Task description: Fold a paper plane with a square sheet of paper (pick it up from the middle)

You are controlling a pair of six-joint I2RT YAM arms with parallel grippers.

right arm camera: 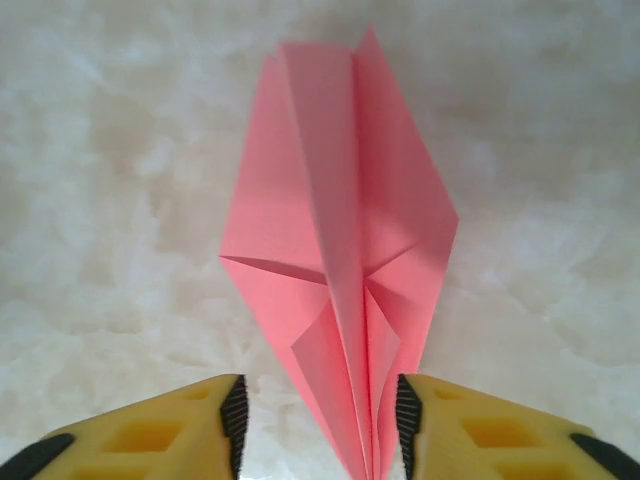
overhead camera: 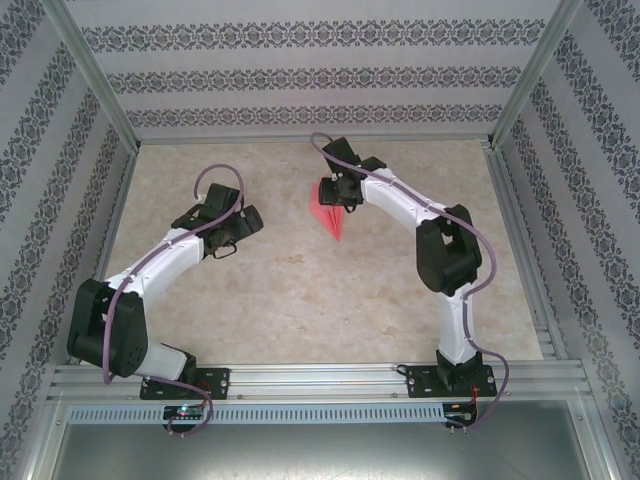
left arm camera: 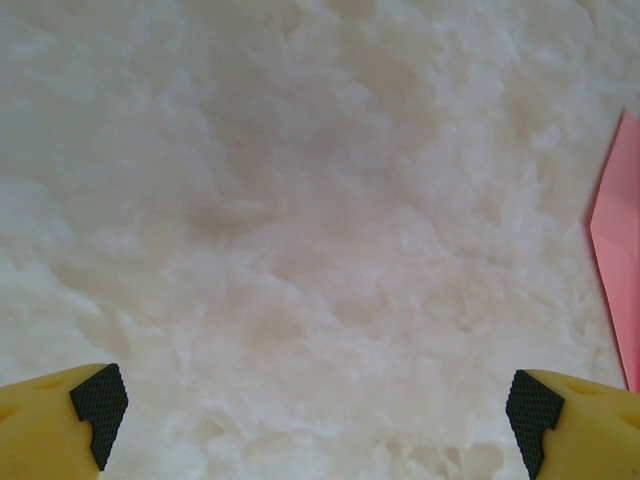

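Paper plane [right arm camera: 340, 250] seen as a finished-looking dart, lying flat on the table [overhead camera: 300, 300] near its middle, with long creases running to a point and both sides folded in. The right gripper [right arm camera: 320, 410] hung over it, jaws partly spread to either side of the tapering end; one pad was clear of the paper, the other just beside its edge, and nothing was pinched. The left gripper [left arm camera: 315, 410] hovered above bare tabletop with jaws spread wide, the plane's edge at the border of its wrist view. Judged from the shape, folding was essentially complete; at most a last crease-press and the arms' withdrawal remained
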